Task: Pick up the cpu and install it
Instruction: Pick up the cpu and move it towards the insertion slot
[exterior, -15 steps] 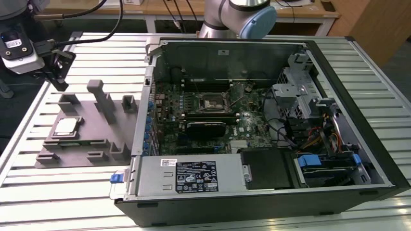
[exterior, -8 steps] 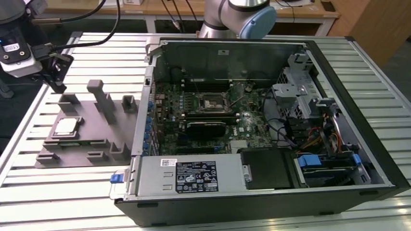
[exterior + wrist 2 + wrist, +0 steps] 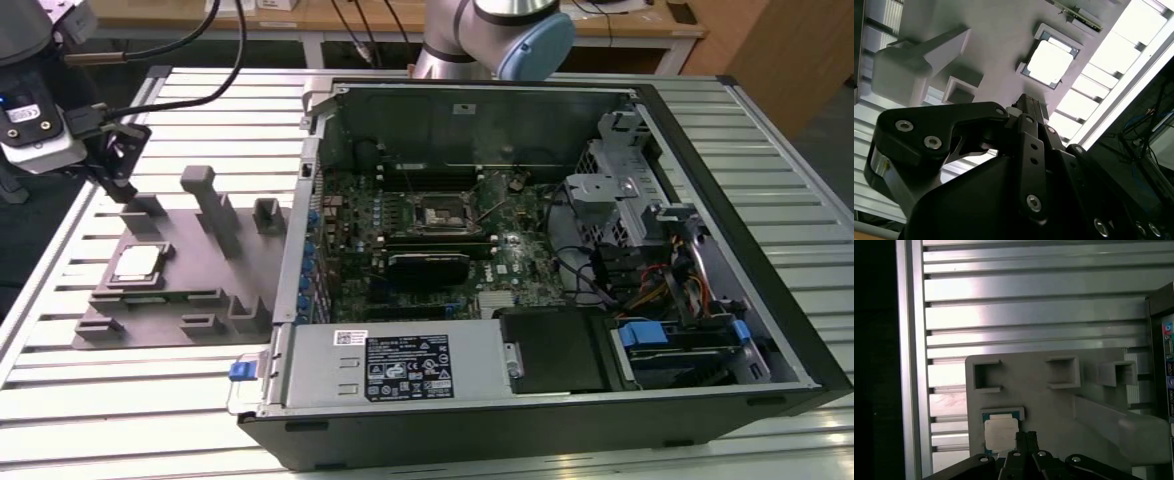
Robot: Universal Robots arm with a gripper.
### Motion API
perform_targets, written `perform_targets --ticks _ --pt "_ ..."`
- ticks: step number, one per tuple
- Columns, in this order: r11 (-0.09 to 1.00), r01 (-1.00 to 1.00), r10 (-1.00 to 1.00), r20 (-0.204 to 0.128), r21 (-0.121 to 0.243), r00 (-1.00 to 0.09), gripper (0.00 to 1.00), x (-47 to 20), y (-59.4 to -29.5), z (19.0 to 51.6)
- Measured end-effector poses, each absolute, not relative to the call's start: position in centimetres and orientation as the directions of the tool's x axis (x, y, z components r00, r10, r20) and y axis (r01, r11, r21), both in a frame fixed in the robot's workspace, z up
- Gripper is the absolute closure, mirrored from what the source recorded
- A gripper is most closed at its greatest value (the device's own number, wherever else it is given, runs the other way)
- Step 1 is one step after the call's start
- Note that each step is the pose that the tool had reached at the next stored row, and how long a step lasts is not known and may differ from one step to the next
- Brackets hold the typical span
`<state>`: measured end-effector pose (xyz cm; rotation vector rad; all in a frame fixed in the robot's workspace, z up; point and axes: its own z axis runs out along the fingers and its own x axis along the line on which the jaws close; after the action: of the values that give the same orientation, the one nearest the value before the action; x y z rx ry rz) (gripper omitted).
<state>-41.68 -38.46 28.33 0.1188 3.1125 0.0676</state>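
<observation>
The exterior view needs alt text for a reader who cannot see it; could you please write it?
A square, silver-topped cpu lies in a grey fixture on a slatted aluminium table, the arm's black gripper poised near it. To the exterior view's right, an open black computer case exposes its green motherboard.

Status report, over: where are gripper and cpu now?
Gripper shut, empty, above grey plastic tray. Small square silver-topped cpu lies in tray pocket, ungrasped. Nothing covers it.
</observation>
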Motion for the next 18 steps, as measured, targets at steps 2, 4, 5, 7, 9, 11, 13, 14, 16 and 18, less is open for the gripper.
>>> perform_targets --ticks 2,4,5,7,9,11,13,14,16,18 --pt "0.996 0.076 0.077 -0.025 0.044 -0.997 0.89 -41.8 -38.5 28.1" --pt "0.996 0.076 0.077 -0.025 0.044 -0.997 0.89 -41.9 -38.6 27.8" --pt "0.996 0.076 0.077 -0.025 0.044 -0.997 0.89 -42.0 -38.6 27.7" --pt "0.996 0.076 0.077 -0.025 0.044 -0.997 0.89 -42.2 -38.6 27.3" --pt "0.996 0.076 0.077 -0.025 0.044 -0.997 0.89 -42.4 -38.6 27.0" --pt "0.996 0.076 0.077 -0.024 0.044 -0.997 0.89 -42.6 -38.6 26.7" --pt "0.996 0.076 0.077 -0.025 0.044 -0.997 0.89 -42.9 -38.7 26.3" --pt "0.996 0.076 0.077 -0.025 0.044 -0.997 0.89 -43.0 -38.7 26.1" --pt "0.996 0.076 0.077 -0.025 0.044 -0.997 0.89 -43.1 -38.7 25.8" --pt "0.996 0.076 0.077 -0.024 0.044 -0.997 0.89 -43.3 -38.7 25.5"
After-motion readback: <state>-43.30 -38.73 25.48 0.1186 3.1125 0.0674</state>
